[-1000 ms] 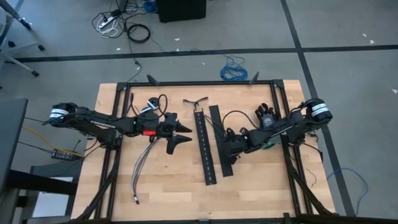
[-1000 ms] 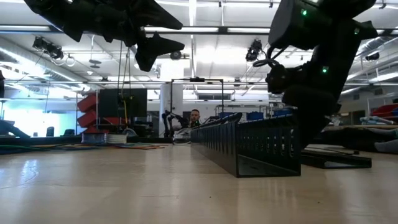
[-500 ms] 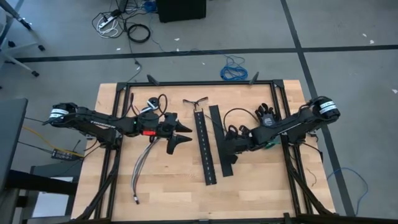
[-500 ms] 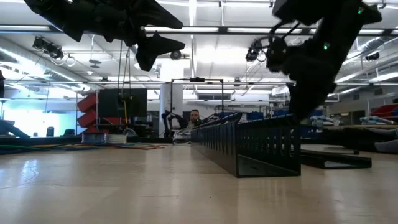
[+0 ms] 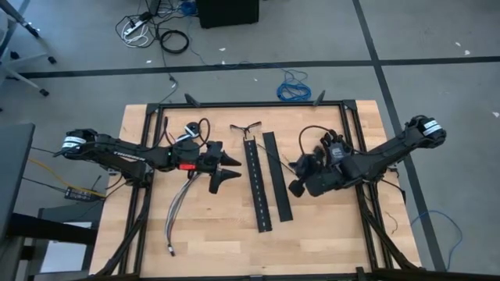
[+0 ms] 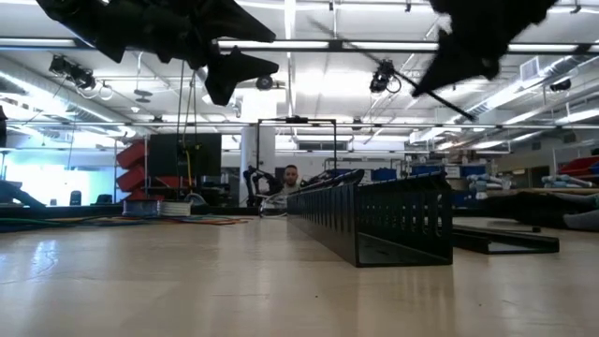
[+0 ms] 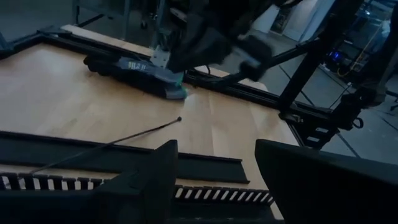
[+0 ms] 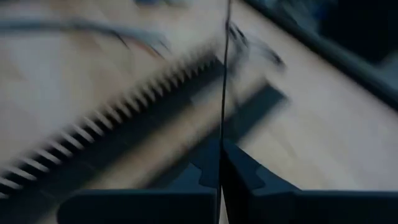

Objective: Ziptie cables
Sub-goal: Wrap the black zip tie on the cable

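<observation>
The cables [image 5: 181, 204], a loose bundle of thin pale wires, lie on the wooden table below my left arm, touching no gripper. My left gripper [image 5: 226, 167] hangs above the table with its fingers open and nothing between them [image 7: 214, 155]. My right gripper [image 5: 294, 176] is raised beside the right black strip and shut on a ziptie [image 8: 224, 74], a very thin black strip. The left wrist view shows a thin black ziptie [image 7: 112, 144] slanting over the strips. I cannot tell whether it is the held one. My right gripper pinches one end of the ziptie [image 8: 222, 134] between its two fingers. The fingers slant down toward the table's left. The strip runs straight out ahead of them, along the fingers, over the strips. Whether its far end rests on anything is not visible.
Two wide black strips [image 5: 256, 187] [image 5: 277, 179] lie side by side at the table's middle. A black frame [image 5: 250, 104] rims the table. A dark object with a green mark [image 7: 140, 71] lies under the right arm. A blue coiled cable [image 5: 293, 86] lies on the floor beyond.
My right gripper has risen from the right black strip, drawn back toward the table's right edge, and tipped from pointing steeply down to nearer level. The strips and the cables have stayed where they were.
</observation>
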Controlling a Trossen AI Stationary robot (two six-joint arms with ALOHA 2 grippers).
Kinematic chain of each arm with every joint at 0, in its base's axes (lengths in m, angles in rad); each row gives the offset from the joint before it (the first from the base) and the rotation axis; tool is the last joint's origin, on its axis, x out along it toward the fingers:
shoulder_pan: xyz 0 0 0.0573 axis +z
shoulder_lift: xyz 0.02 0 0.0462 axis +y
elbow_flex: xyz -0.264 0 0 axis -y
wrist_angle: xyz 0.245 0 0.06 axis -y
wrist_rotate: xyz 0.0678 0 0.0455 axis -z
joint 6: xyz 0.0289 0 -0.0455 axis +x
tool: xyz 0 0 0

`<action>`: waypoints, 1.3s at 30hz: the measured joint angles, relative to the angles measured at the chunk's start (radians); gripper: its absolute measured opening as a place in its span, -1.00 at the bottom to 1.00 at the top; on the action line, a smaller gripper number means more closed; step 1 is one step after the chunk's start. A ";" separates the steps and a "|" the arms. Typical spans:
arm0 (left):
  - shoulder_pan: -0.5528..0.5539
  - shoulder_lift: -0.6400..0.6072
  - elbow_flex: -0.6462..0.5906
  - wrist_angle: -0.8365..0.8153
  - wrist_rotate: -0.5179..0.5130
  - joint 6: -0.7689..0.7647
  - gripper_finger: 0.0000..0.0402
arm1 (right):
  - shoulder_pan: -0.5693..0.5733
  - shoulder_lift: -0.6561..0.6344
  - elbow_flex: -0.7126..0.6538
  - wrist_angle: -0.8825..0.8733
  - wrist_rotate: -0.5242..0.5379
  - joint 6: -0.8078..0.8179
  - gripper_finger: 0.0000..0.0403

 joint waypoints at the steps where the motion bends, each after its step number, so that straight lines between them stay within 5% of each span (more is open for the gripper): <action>1: 0.000 0.001 0.000 0.014 -0.004 0.001 0.05 | 0.001 0.004 0.000 0.088 -0.003 -0.066 -1.00; 7: -0.017 0.026 0.000 0.174 -0.003 0.001 0.05 | -0.038 0.088 0.000 0.613 -0.152 -0.455 -1.00; 12: -0.044 0.050 0.001 0.303 0.027 0.008 0.05 | -0.096 0.171 0.000 0.864 -0.312 -0.580 -1.00; 21: -0.058 0.049 0.001 0.378 0.019 0.063 0.05 | -0.163 0.252 0.000 0.984 -0.480 -0.572 -1.00; 39: -0.057 0.049 0.001 0.474 -0.057 0.165 0.05 | -0.175 0.262 0.000 0.983 -0.508 -0.567 -1.00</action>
